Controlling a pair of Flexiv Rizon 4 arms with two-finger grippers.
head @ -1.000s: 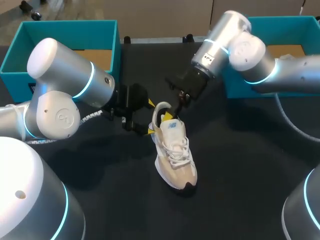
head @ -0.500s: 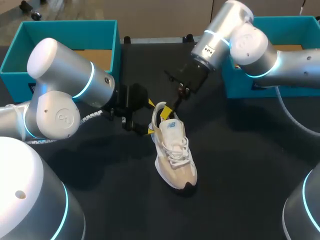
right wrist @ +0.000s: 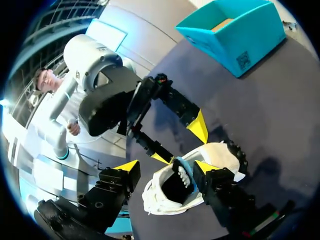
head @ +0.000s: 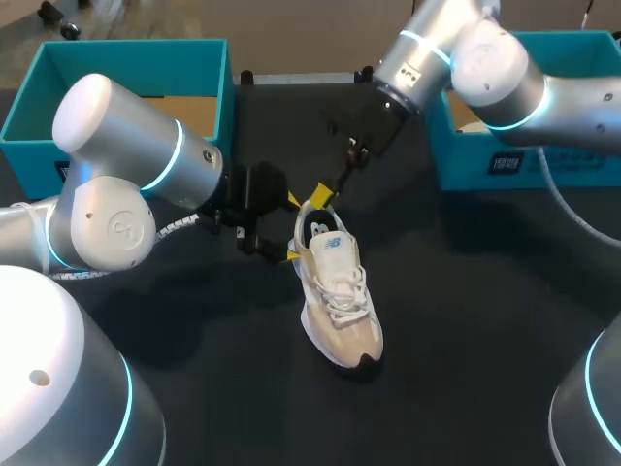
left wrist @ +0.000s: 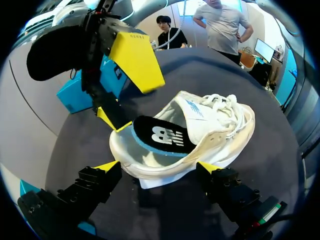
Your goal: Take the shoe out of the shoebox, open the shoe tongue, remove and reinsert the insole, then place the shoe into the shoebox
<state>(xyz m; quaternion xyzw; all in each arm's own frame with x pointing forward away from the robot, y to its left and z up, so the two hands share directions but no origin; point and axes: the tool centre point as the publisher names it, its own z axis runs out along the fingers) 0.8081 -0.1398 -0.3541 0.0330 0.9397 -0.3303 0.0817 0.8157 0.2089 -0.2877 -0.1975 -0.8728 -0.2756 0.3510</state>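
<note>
Left claw (left wrist: 156, 166) clamps shoe (left wrist: 220, 125) heel; right claw (right wrist: 166, 169) released. Pinch insole (left wrist: 160, 135) edge, peel slowly upward.

A table (head: 456, 320) with a dark, plain, matte top fills nearly the whole head view. Its far edge runs straight across the back, and two small black fittings (head: 243, 76) sit there, well apart from each other. The light is soft, and faint blurred shadows lie on the top.
</note>
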